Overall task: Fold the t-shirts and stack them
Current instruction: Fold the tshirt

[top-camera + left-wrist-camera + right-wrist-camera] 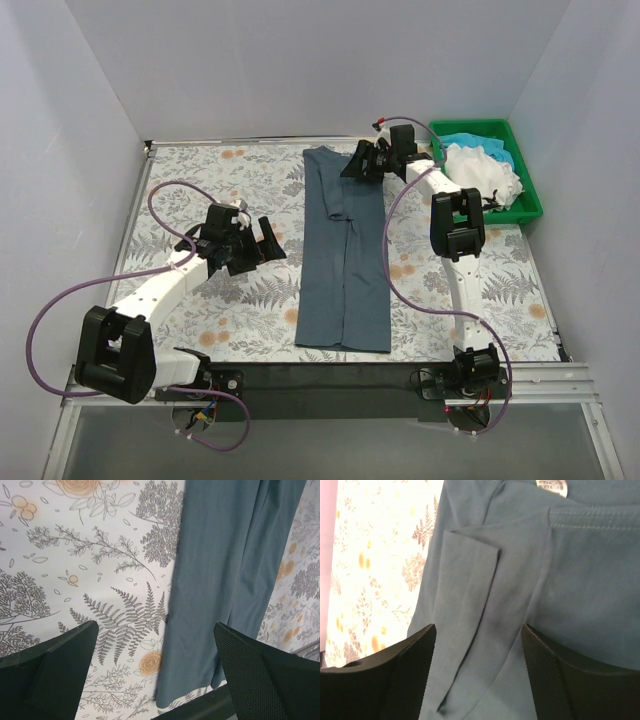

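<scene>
The dark slate blue-grey t-shirt [345, 250] lies on the table folded lengthwise into a long narrow strip, its collar at the far end. Over that far end my right gripper [362, 160] hovers open; in the right wrist view the gripper [477, 627] has its jaws apart above the shirt [570, 580], a folded-in sleeve beneath them. My left gripper [258, 235] stands wide open left of the strip. In its wrist view that gripper [155, 627] sits over the shirt's [225, 555] left edge. A white t-shirt [485, 175] and a turquoise t-shirt [465, 140] lie bunched in the tray.
A green plastic tray [530, 180] sits at the back right corner against the wall. The table [200, 170] has a floral-print cover, with white walls on three sides. Purple cables loop beside both arms.
</scene>
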{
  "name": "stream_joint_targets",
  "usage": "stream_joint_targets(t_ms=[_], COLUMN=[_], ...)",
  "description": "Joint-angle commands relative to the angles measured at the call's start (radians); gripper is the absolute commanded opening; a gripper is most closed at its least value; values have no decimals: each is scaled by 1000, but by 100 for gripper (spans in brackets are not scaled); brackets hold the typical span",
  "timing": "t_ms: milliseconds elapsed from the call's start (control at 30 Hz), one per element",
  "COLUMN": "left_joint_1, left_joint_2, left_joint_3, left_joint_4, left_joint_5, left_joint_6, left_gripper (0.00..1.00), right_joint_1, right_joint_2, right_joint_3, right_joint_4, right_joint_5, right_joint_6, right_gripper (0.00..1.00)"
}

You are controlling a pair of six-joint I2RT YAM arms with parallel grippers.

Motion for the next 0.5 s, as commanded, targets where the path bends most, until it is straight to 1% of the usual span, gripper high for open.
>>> stream_joint_targets(t_ms=[0, 67, 100, 167, 200, 233, 267, 300, 333, 367, 400, 433, 467], left_joint_1=[-7, -12, -16, -23, -29, -32, -33, -38, -42, -46, -52, -55, -55], left_joint_2=[-49, -71, -94, -121, -150, -163, -177, -189, -206, -212, -217, -226, -233], left_joint_3=[-33, -61, -68, -93, -102, -111, -127, -134, -140, -150, -153, -156, -162], left_joint_4=[9, 4, -6, -19, -31, -39, -48, -66, -77, -88, -109, -118, -123], left_joint_5=[67, 93, 101, 116, 119, 121, 129, 133, 139, 144, 149, 155, 165], left_joint_6=[23, 14, 9, -3, -6, -9, -14, -23, -28, -34, -49, -52, -55], left_gripper=[93, 93, 93, 93, 93, 93, 93, 93, 93, 92, 91, 90, 88], right_joint_1=[-3, -8, -9, -9, -9, -8, -3, 0, 8, 12, 18, 35, 47], right_joint_2=[-207, -286, -364, -441, -514, -553, -592, -672, -712, -752, -827, -864, -902], right_joint_3=[-86, -150, -233, -310, -380, -428, -472, -514, -610, -650, -698, -736, -816], right_joint_4=[40, 37, 31, -16, -42, -62, -111, -137, -160, -215, -243, -272, -297], right_joint_5=[28, 53, 85, 119, 151, 168, 194, 258, 286, 312, 361, 387, 415], right_joint_6=[-28, -48, -71, -95, -114, -123, -128, -134, -138, -138, -135, -138, -137], right_gripper=[65, 68, 69, 69, 69, 69, 69, 69, 69, 69, 69, 68, 68])
